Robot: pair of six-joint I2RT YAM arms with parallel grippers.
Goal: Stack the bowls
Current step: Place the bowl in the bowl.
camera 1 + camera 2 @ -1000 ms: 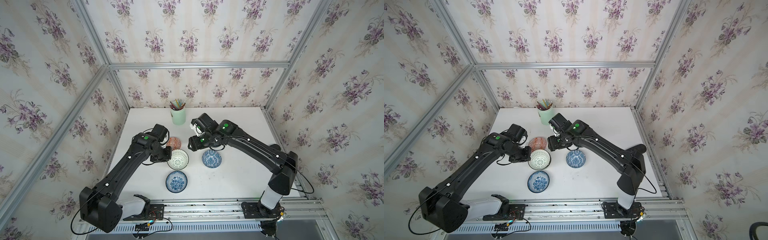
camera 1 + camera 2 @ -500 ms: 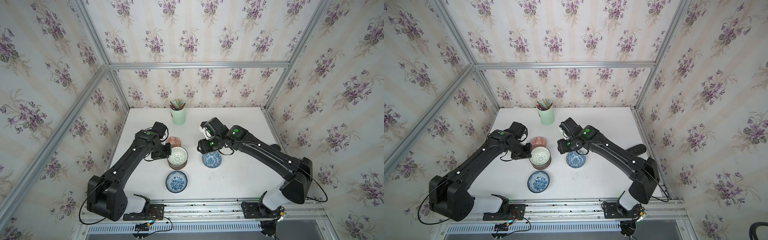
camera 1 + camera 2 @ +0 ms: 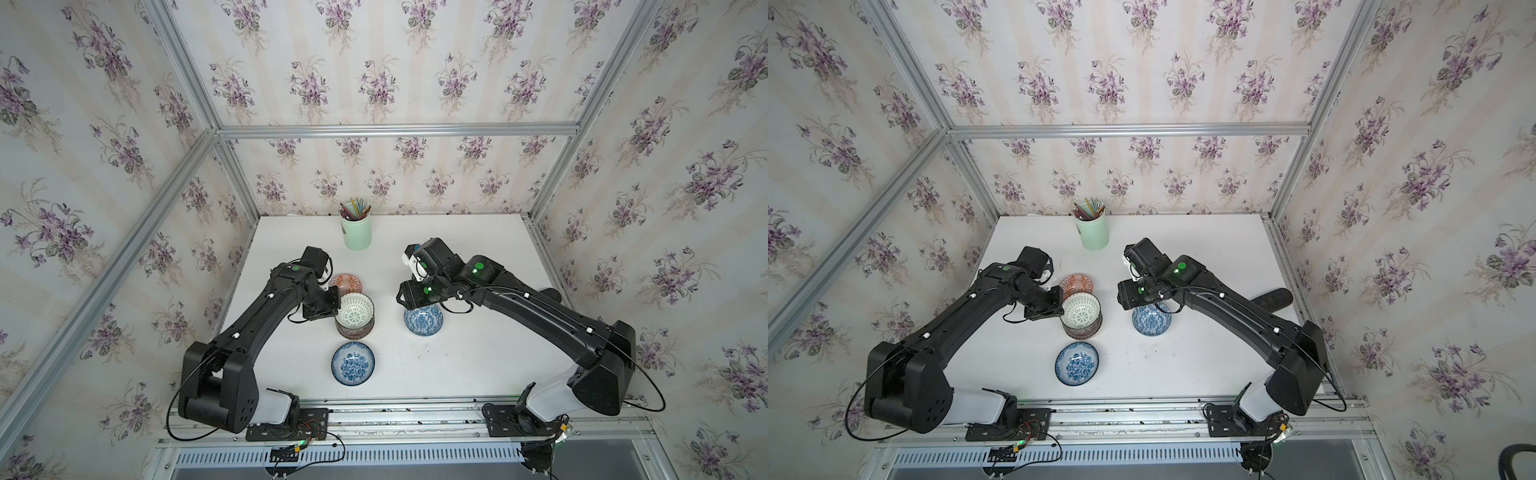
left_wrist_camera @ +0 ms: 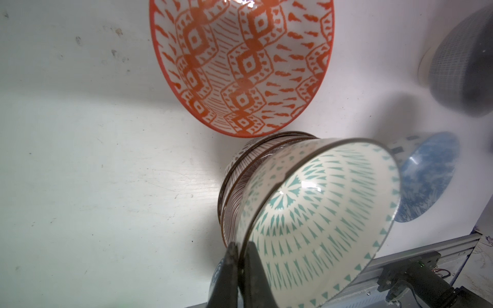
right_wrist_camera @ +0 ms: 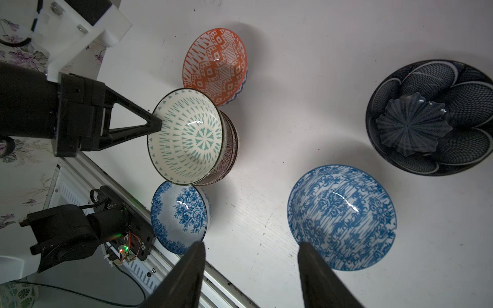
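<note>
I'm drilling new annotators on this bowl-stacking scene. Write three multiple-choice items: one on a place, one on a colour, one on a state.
1. Where does the mint-green pencil cup stand?
A. at the back of the table
B. by the front rail
C. inside a bowl

2. What colour is the pattern inside the pinched bowl in the left end effector?
A. orange
B. teal
C. navy

3. How is the right end effector?
A. shut on a bowl
B. shut on the cup
C. open, holding nothing

1 A: both top views show it at the table's far edge.
2 B: teal marks on white show in both wrist views.
3 C: its fingers stand wide apart, gripping nothing.
</note>
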